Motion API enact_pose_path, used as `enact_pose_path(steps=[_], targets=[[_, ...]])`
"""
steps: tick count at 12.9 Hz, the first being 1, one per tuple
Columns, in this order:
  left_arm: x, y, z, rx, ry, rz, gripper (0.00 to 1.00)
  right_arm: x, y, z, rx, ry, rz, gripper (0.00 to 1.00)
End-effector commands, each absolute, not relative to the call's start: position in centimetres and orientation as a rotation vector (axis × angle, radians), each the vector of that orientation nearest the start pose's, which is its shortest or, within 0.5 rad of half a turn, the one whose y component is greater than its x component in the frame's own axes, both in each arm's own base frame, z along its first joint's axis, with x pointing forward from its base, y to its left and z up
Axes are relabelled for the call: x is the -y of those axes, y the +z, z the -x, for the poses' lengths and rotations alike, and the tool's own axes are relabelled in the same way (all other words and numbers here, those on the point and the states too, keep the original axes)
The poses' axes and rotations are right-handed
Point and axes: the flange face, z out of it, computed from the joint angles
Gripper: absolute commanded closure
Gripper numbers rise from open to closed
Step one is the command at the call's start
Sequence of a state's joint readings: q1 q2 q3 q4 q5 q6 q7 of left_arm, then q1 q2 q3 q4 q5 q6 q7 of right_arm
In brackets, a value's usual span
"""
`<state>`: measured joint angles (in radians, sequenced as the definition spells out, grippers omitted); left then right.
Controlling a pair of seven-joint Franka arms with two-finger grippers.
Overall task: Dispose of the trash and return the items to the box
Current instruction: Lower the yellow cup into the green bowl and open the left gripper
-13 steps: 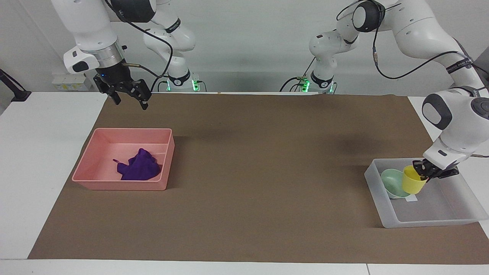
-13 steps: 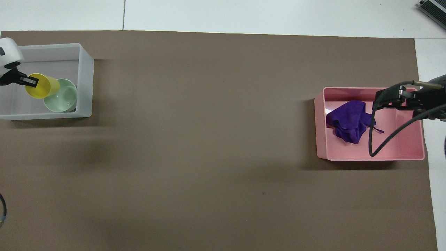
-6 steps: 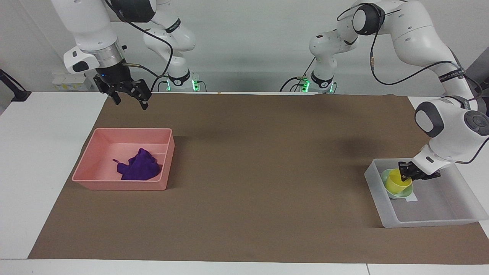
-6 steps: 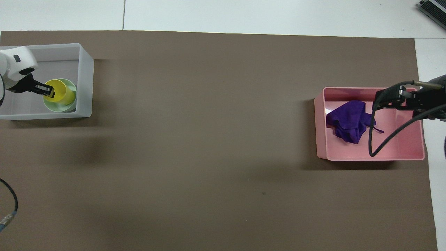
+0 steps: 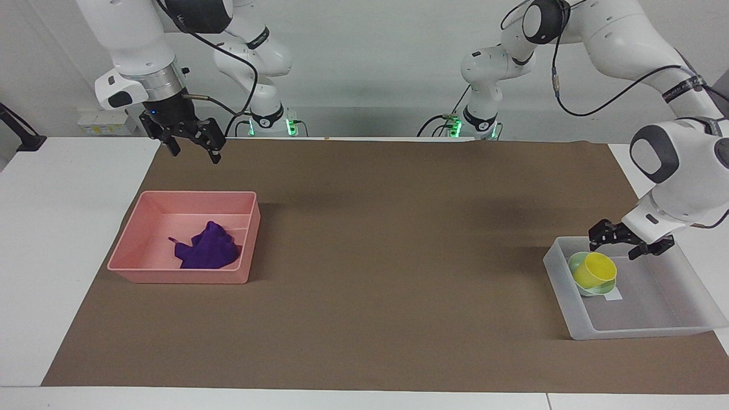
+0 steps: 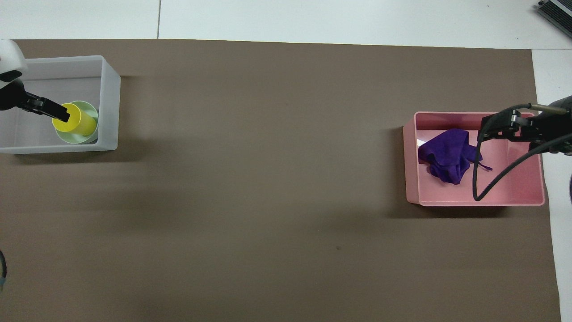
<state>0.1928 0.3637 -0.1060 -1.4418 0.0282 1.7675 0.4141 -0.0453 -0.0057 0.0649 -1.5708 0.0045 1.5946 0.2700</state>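
Note:
The purple cloth wad lies inside the pink bin toward the right arm's end of the table. The yellow cup sits tilted in the mint-green bowl, both inside the translucent box at the left arm's end. My left gripper hangs open just above the cup and holds nothing. One of its fingers overlaps the cup's rim in the overhead view. My right gripper waits open and raised over the pink bin.
A brown mat covers most of the table, with white tabletop at both ends. The right arm's black cable loops over the pink bin in the overhead view. A white sticker lies on the box floor.
My left gripper lowered the yellow cup into the green bowl, opened, and lifted off it. The right arm has not moved.

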Motion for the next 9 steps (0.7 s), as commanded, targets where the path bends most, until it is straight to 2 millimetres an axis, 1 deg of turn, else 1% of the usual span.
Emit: enact_pose_path(steps=[1, 3, 5, 6, 7, 8, 9], targets=[[-4.1, 52.8, -63.3, -0.432, 0.108, 3.148, 0.0, -0.9, 63.0, -55.2, -0.362, -0.027, 3.09, 0.0], [-0.9, 56.1, -61.4, -0.395, 0.116, 3.139, 0.0, -0.9, 63.0, -55.2, -0.362, -0.028, 3.091, 0.0], [1.1, 59.2, -59.2, -0.429, 0.078, 3.133, 0.0, -0.9, 63.0, -55.2, -0.362, -0.028, 3.091, 0.0], [2.2, 60.0, -58.6, -0.451, 0.066, 3.128, 0.0, -0.9, 63.0, -55.2, -0.362, -0.028, 3.091, 0.0], [2.4, 61.1, -56.8, -0.45, 0.058, 3.12, 0.0, -0.9, 62.9, -55.2, -0.362, -0.025, 3.091, 0.0], [2.5, 61.0, -55.5, -0.433, 0.06, 3.114, 0.0, -0.9, 62.9, -55.2, -0.362, -0.025, 3.09, 0.0], [2.5, 61.1, -54.2, -0.38, 0.066, 3.117, 0.0, -0.9, 63.0, -55.2, -0.362, -0.027, 3.09, 0.0]])
